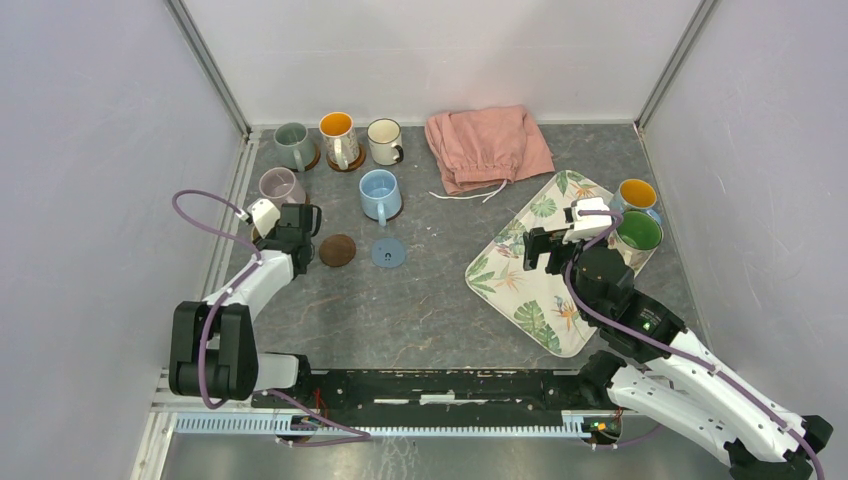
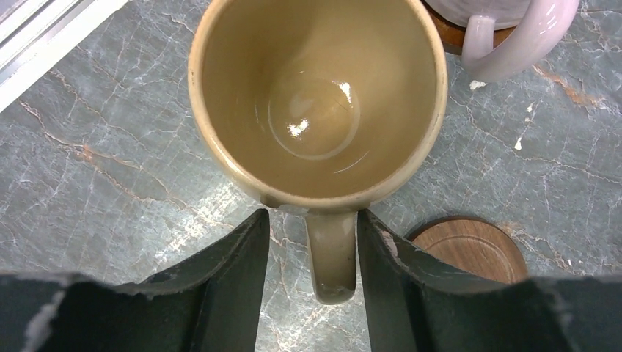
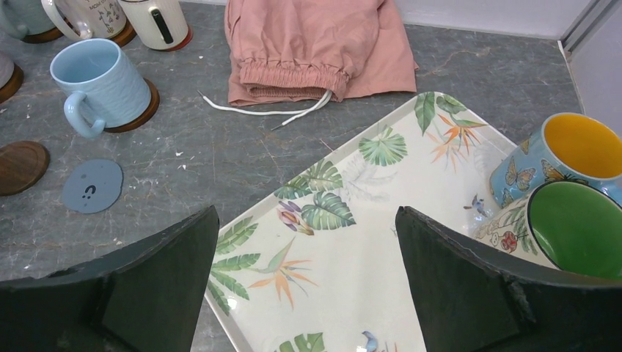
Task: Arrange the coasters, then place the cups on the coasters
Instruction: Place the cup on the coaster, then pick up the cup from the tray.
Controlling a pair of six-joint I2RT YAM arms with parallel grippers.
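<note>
So far five cups sit on coasters; the left hand, narrowly parted, straddles the beige cup's handle, the right hand gapes wide, and two more cups and two bare coasters wait.

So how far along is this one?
Done: grey-green cup, patterned cup, cream cup, lilac cup, light blue cup sit on coasters.
In hand: left hand straddles the handle of the beige cup.
Left: brown coaster, blue coaster bare; butterfly cup, green-inside cup on the tray.

Beige cup upright and empty, bare brown coaster near, blue coaster beside
</note>
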